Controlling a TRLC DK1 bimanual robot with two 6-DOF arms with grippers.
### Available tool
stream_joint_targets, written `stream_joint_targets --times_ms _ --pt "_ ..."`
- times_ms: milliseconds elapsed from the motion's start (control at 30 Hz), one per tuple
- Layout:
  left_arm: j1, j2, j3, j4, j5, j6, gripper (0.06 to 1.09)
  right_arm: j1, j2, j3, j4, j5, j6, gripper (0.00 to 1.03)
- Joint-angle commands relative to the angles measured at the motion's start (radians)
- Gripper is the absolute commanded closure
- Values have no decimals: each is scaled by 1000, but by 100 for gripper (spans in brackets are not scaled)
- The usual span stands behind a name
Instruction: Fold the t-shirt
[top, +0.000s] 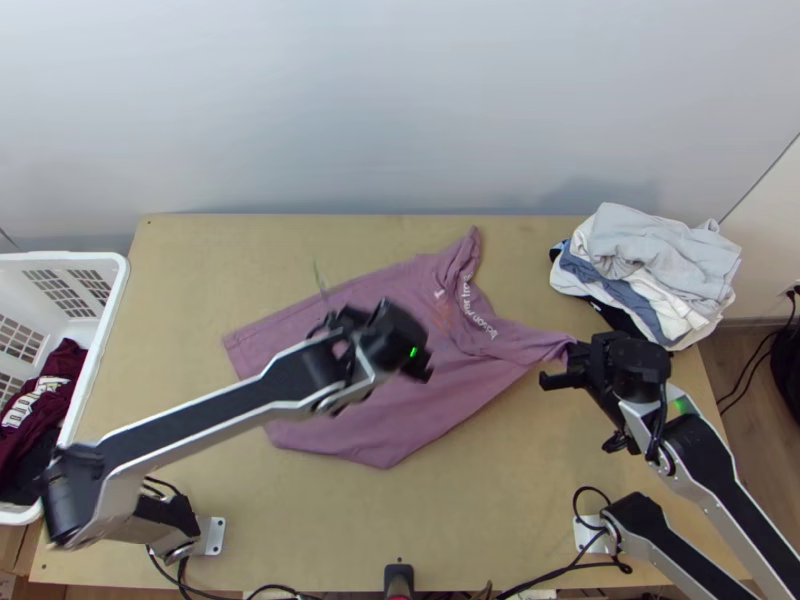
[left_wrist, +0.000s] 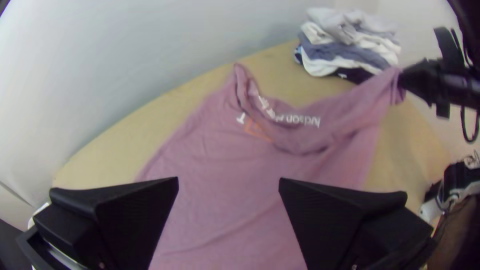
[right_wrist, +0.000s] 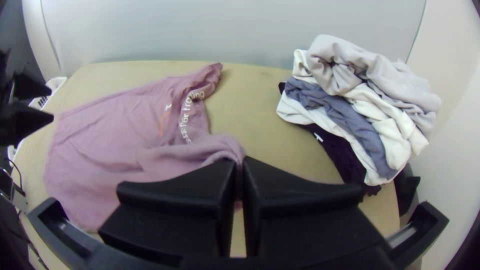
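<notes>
So the left jaws hang spread over the t-shirt, prob wanting a second grip, while the right jaws pinch its corner, I'd guess to tug it flat, clothes pile safely beyond them.

smooth matt wood surface, creased matt cloth shirt, rumpled cloth pile at two o'clock, smooth plastic basket at nine o'clock, matt black right pincer at three o'clock
</notes>
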Motion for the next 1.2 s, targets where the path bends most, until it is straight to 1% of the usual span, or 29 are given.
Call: stream_joint_targets --times_ms 0,333,433,600,667,900,967,1000,1067,1167 --pt "-95 -201 -293 -37 67 -8 11 -3 29 1 22 -4 1 100" --pt "-183 -299 -541 -25 197 -10 11 -46 29 -10 34 -4 -1 100" --pt "-188 -296 -592 -4 206 -5 11 -62 29 -10 34 -4 -1 100" --pt "-182 -268 -661 85 226 15 12 -78 29 -4 28 -4 -4 100" --pt "-177 -248 -669 125 229 22 15 -85 31 3 22 -4 -7 100" --pt "-167 -136 -676 222 240 33 15 -89 40 26 -3 -4 -17 100" --pt "-156 -116 -686 263 246 38 20 -88 48 32 -4 -2 -20 100" --pt "-147 -109 -692 288 258 41 24 -88 52 33 -4 -2 -22 100" --pt "-137 -98 -701 337 260 41 39 -88 63 38 -3 -4 -24 100" --pt "-121 -70 -687 352 258 44 66 -82 78 39 3 -4 -24 100"
